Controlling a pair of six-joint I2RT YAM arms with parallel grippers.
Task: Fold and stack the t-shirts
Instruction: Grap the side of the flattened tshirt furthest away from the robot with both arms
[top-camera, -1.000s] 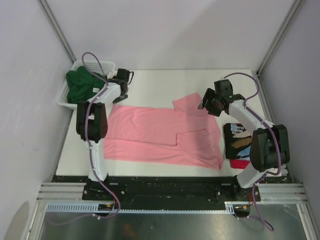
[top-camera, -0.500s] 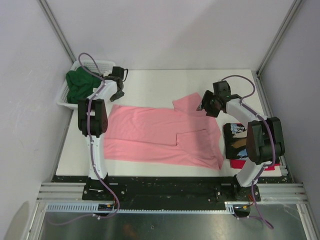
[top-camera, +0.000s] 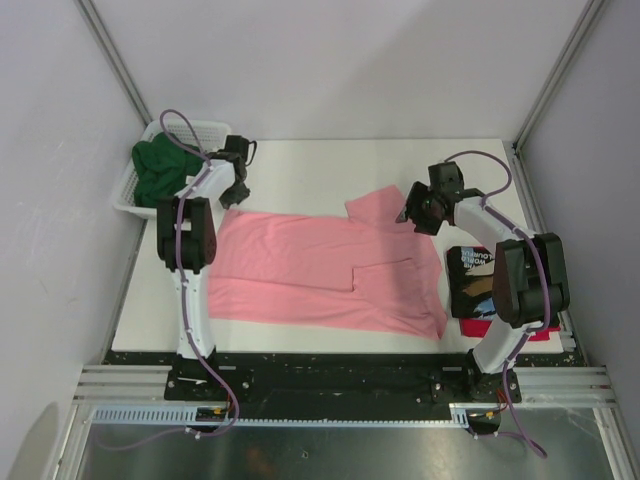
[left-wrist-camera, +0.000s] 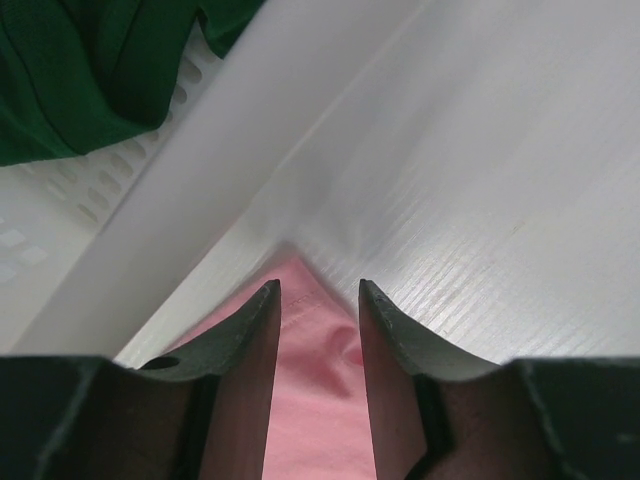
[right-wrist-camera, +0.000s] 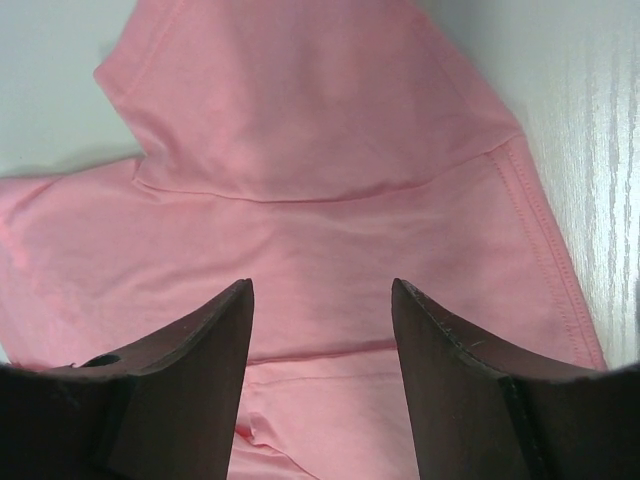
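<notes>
Top external: two grippers at the pink tee's far corners

Top external showed the salmon-pink t-shirt spread mid-frame, with the left gripper at its upper-left corner and the right gripper at its upper-right sleeve. Left wrist showed jaws parted astride that corner, gripping nothing; closing there might miss the thin edge. Right wrist alone revealed wide, empty jaws above the sleeve.

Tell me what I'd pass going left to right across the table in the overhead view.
White plastic mesh basket holding a crumpled dark green cloth t-shirt → salmon-pink cloth t-shirt spread flat → folded black cloth t-shirt with blue-and-tan print.
</notes>
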